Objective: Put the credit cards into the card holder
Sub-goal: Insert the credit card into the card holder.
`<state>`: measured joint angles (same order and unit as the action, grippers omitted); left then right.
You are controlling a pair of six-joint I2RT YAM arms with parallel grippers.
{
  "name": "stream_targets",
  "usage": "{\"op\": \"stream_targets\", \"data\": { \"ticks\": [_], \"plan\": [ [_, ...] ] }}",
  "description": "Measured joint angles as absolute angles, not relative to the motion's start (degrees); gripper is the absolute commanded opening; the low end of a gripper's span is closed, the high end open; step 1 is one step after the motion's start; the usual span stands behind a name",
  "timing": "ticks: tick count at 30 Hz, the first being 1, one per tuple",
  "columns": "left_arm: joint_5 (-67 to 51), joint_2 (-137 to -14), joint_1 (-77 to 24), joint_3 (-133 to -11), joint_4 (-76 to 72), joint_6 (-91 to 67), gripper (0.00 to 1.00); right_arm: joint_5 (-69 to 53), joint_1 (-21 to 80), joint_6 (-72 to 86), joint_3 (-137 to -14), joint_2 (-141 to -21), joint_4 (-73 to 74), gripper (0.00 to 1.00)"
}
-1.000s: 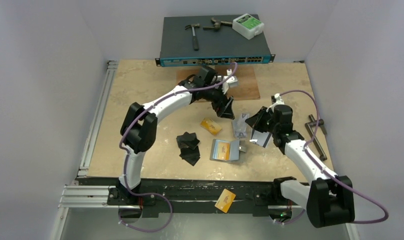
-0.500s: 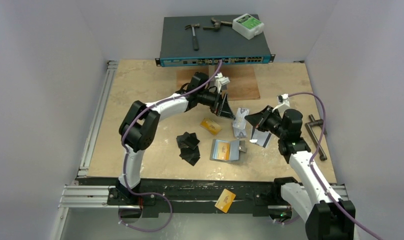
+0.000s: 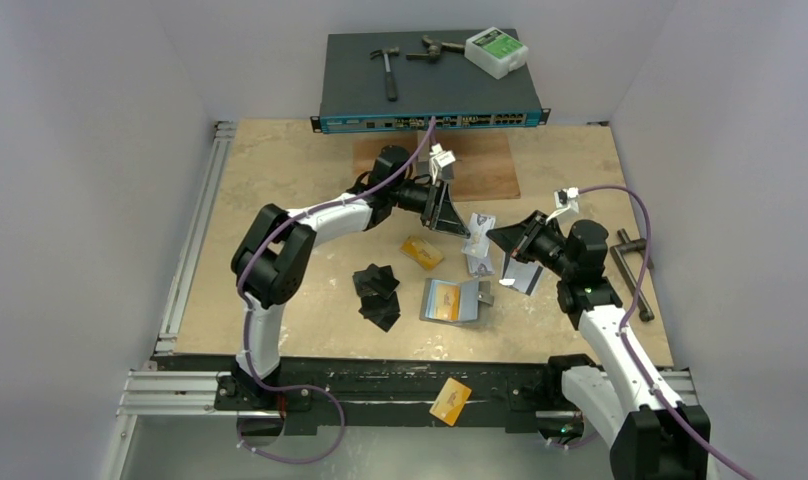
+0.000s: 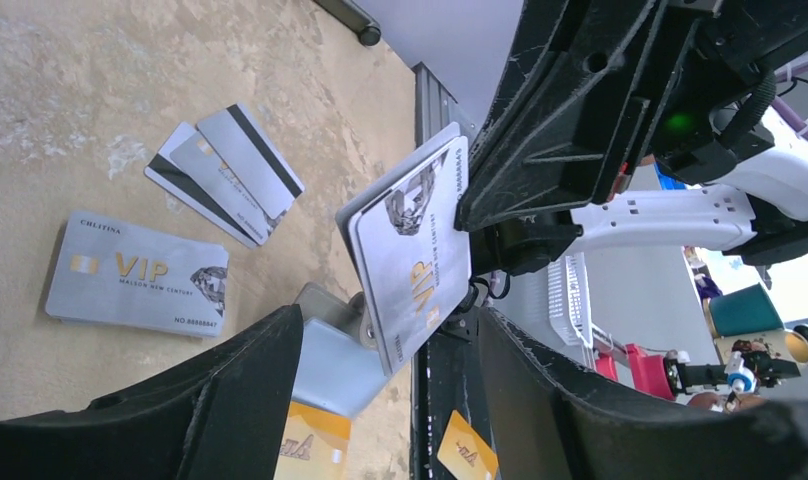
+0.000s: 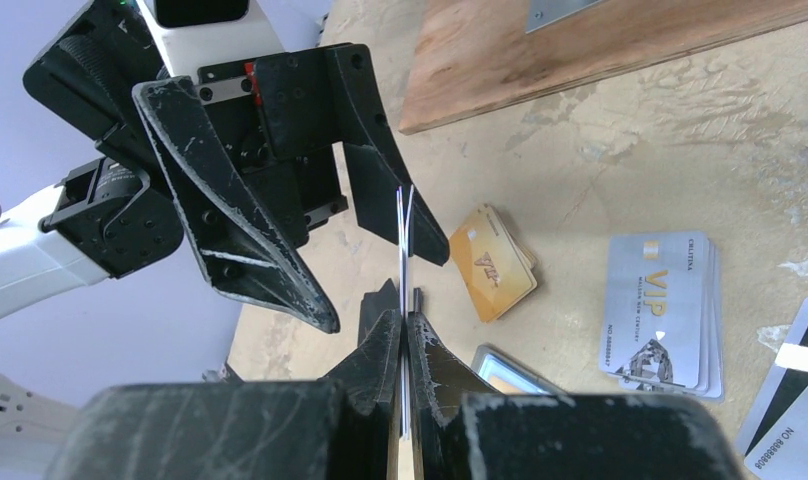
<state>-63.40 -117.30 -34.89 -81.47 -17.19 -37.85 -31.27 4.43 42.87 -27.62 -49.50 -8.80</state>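
My right gripper (image 3: 498, 238) (image 5: 404, 335) is shut on two silver-grey VIP credit cards (image 4: 410, 262) (image 5: 404, 240) and holds them upright above the table. My left gripper (image 3: 458, 220) (image 4: 390, 395) is open, and the held cards' free end stands between its fingers (image 5: 250, 230). The grey card holder (image 3: 450, 300) (image 4: 325, 365) lies open below, with an orange card on its bluish inside. A stack of orange cards (image 3: 421, 251) (image 5: 492, 262), a silver pile (image 3: 477, 258) (image 5: 665, 310) and dark-striped cards (image 3: 521, 276) (image 4: 225, 170) lie on the table.
A pile of black cards lies left of the holder. One orange card (image 3: 450, 400) lies on the front rail. A wooden board (image 3: 485, 165) and a network switch (image 3: 430, 100) with tools sit at the back. Metal hex keys (image 3: 630, 270) lie at right.
My right gripper has lifted the silver cards. My left gripper has swung to face the cards and now straddles their end.
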Motion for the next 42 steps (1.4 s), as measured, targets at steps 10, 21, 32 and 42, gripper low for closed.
{"op": "stream_targets", "data": {
  "ticks": [10, 21, 32, 42],
  "plan": [
    [-64.4, -116.8, -34.9, -81.0, -18.8, -38.5, 0.49, -31.2, 4.4, 42.7, -27.6, -49.5, -8.8, 0.00],
    [-65.4, -116.8, -34.9, -81.0, -18.7, -38.9, 0.36, -31.0, 4.4, 42.2, -27.6, -50.0, -8.4, 0.00],
    [-65.4, -116.8, -34.9, -81.6, -15.3, -36.8, 0.41, -31.0, 4.4, 41.5, -27.6, -50.9, -8.2, 0.00],
    [-64.5, -116.8, -34.6, -82.4, -11.5, -34.3, 0.45, -31.2, 4.4, 41.9, -27.6, -51.1, -8.8, 0.00]
  ]
}}
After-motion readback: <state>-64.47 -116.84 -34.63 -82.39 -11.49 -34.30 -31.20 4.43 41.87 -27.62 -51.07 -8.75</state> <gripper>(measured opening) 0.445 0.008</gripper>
